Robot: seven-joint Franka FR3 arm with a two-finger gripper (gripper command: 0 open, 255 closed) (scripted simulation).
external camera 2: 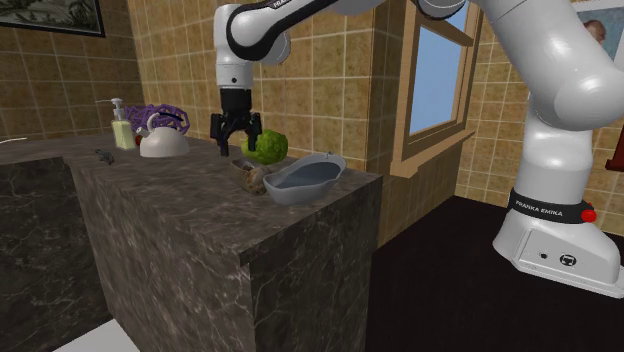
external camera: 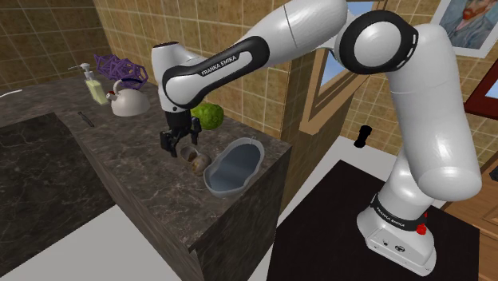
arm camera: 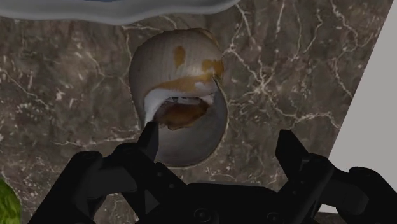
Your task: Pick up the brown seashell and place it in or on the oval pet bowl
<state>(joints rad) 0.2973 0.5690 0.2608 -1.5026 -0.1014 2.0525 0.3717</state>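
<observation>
My claw (external camera: 177,144) hangs open above a dark marbled counter (external camera: 136,187), its two black fingers (arm camera: 149,143) spread well apart and clasping nothing. The brown seashell (arm camera: 181,83) lies on the counter just beside the oval pet bowl (external camera: 257,152) and outside it, so close that I cannot tell whether the two touch. The shell is rounded and pale cream with brown-orange patches, and its dark opening faces up toward my wrist camera. My claw is over the shell rather than over the bowl, on the side of the bowl that faces the kettle (external camera: 128,102). In the second exterior view a gap shows between my fingertips and the shell. From the wrist, one fingertip overlaps the shell's edge while the other stands over bare counter, so the shell sits off-centre between them, and the bowl's pale rim shows just past the shell. The bowl is shallow and grey-blue and sits near the counter's outer corner. Behind the bowl, toward the tan tiled wall (external camera 2: 330,70), rests a bumpy green round thing (external camera: 211,116). Farther from the bowl along the counter, beyond my claw, stand the white kettle, a pump bottle (external camera: 92,84) and a purple wire thing (external camera: 120,68), all well apart from the bowl.
</observation>
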